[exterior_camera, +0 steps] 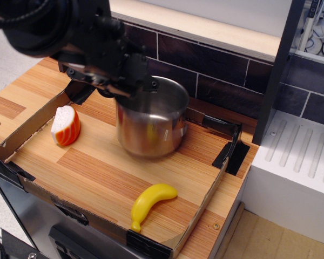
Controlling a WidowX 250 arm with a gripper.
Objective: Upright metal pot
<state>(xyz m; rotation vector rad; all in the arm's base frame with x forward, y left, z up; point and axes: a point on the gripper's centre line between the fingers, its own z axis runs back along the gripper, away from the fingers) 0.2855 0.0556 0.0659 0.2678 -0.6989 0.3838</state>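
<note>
I count one metal pot (151,127), one yellow toy banana (151,203), one orange-and-white salmon piece (66,125), one low cardboard tray (202,208) around them, and one black gripper (119,86) at the pot's rim

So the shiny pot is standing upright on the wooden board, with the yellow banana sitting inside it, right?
Not quite. In the observation.image view the metal pot does stand upright on the wooden board, but the banana lies on the board in front of the pot, apart from it, not inside.
</note>
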